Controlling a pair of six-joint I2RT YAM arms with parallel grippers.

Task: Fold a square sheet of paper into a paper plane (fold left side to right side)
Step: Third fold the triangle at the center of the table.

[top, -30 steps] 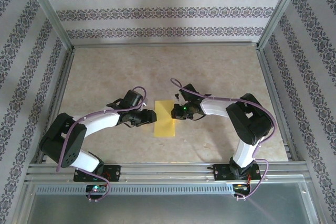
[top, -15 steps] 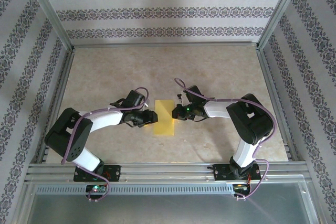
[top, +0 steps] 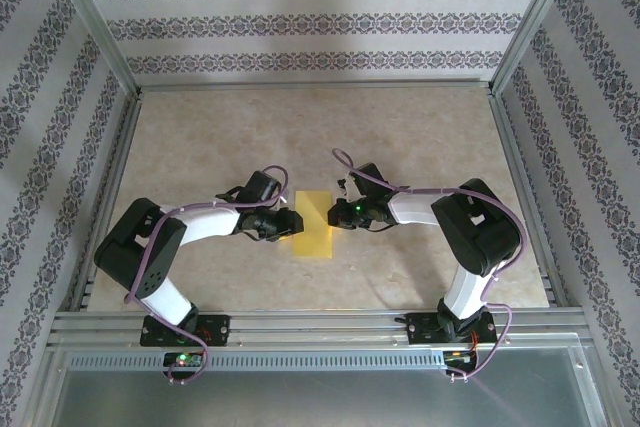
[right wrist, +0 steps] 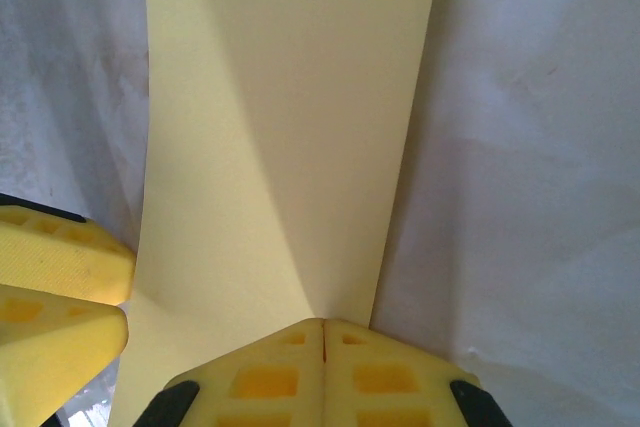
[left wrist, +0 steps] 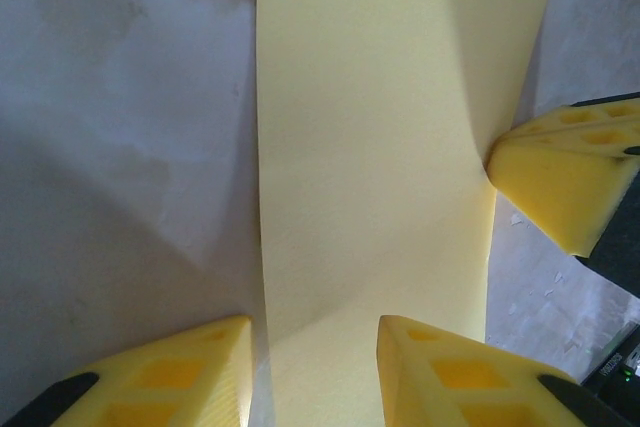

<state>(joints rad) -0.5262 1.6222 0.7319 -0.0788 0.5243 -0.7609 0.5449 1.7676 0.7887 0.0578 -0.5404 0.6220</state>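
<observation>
Yellow paper sheet (top: pixel 314 227) looks light, floppy, crease-prone, best pinched at an edge; left gripper (left wrist: pixel 315 347) half-open astride left edge, unclamped, right gripper (right wrist: pixel 322 342) fully closed, tips on right edge.

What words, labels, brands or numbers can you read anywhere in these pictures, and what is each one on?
None: no text can be read in any view.
The paper: plain yellow, no print or marks.
The wall: stripes of repeating ornament, no letters or numbers.
</observation>
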